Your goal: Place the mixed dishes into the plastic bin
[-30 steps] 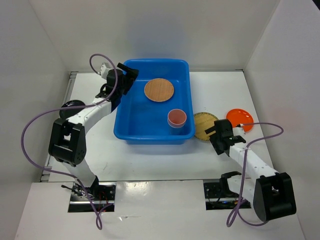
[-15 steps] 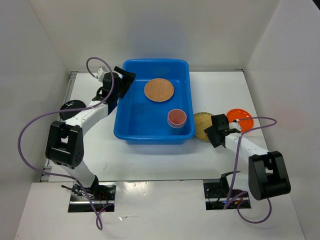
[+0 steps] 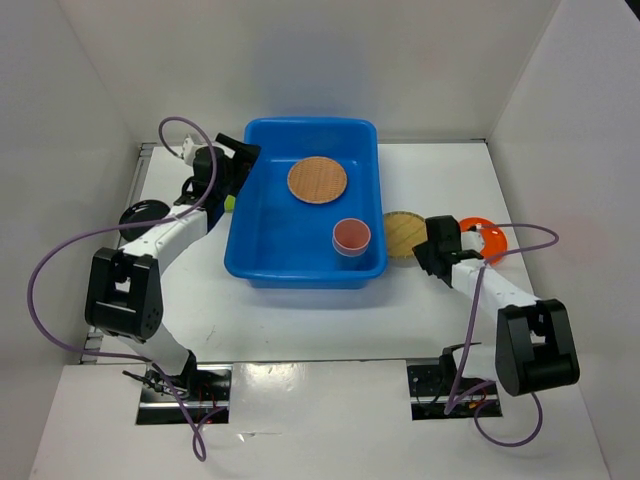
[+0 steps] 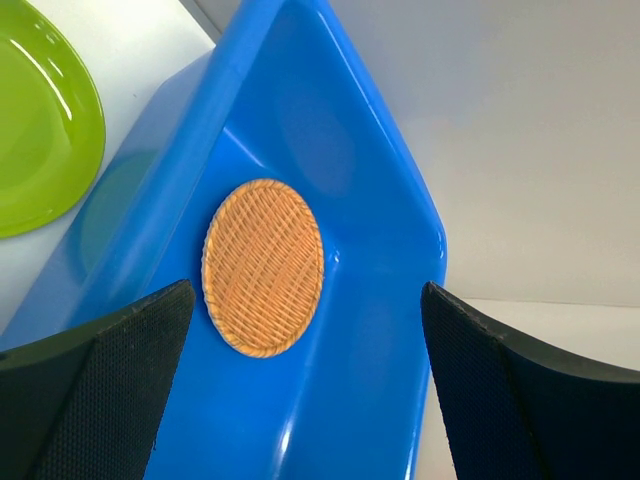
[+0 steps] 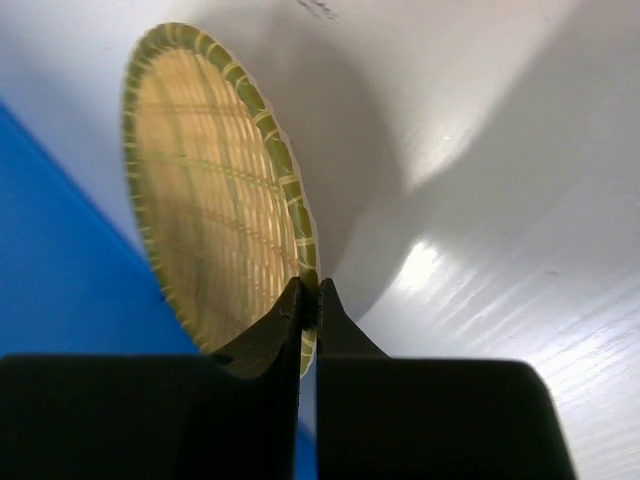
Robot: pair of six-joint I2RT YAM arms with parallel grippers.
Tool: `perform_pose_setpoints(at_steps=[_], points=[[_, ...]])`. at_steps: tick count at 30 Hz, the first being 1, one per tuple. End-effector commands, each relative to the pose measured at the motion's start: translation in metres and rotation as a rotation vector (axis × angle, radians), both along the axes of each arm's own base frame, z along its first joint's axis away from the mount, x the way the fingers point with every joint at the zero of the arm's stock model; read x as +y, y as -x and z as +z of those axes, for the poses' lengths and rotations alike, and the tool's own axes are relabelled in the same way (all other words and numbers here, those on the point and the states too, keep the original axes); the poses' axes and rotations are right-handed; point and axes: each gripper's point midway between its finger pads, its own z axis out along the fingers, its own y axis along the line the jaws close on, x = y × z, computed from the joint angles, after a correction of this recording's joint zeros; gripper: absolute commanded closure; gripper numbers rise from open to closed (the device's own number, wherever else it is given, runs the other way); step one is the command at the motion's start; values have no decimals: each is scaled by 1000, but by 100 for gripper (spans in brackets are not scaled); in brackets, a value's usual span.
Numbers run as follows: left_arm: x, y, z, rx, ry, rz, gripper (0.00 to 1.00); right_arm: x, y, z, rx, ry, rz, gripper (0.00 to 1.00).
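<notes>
The plastic bin [image 3: 305,277] is a blue tub at the table's middle. In it lie a tan woven plate [image 3: 317,180] and a reddish-pink cup [image 3: 351,236]. Just right of the bin, a second woven plate [image 3: 401,232] is tipped up on edge against the bin's wall, and my right gripper [image 3: 428,246] is shut on its green-edged rim [image 5: 309,262]. An orange plate [image 3: 491,239] lies behind that arm. My left gripper [image 3: 238,162] hangs open over the bin's left rim, with the bin's woven plate [image 4: 263,266] in view between its fingers.
A lime-green plate [image 4: 40,150] lies on the table left of the bin, mostly hidden by the left arm from above. A black plate [image 3: 143,212] sits further left. White walls close in the back and both sides.
My right gripper has shut on the woven plate's rim and tilted it up towards the bin. My left gripper has drawn back left, from over the bin to its left rim.
</notes>
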Motion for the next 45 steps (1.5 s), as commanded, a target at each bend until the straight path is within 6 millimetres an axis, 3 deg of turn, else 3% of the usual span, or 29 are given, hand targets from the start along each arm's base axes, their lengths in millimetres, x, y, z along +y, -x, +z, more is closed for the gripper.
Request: perform_pose_setpoints(at_steps=[1,10,14,20,28,33,34,38,40,43,45], points=[[2,2,31,-90,12,-16,0,-9,15,-1,50,60,8,100],[1,1,37,-111,-12,-45,0,-22,8,44,-75,124,-19,100],[-11,1,36,-119,-51,-150,0,-24,3,70,-171,137,-11,100],[-12,1,43,-148,-117,-289,0,-36,-1,103,-292,202,-32,100],[0,3,38,-140,-142,-325,0,-27,-9,131,-436,171,0,100],[-1,5,51,-171,-163,-361,0,-32,-16,175,-559,184,-32,100],[-3,6,50,-174,-171,-375,0,-39,-19,184,-567,216,-60,100],[-6,5,43,-159,-170,-404,0,-35,-24,196,-569,266,-88,100],[-8,5,39,-151,-166,-416,0,-37,-23,199,-580,263,-134,100],[-8,5,39,-153,-175,-418,0,-33,-24,221,-661,228,-143,100],[-9,4,34,-145,-171,-427,0,-31,-23,226,-687,214,-139,100]])
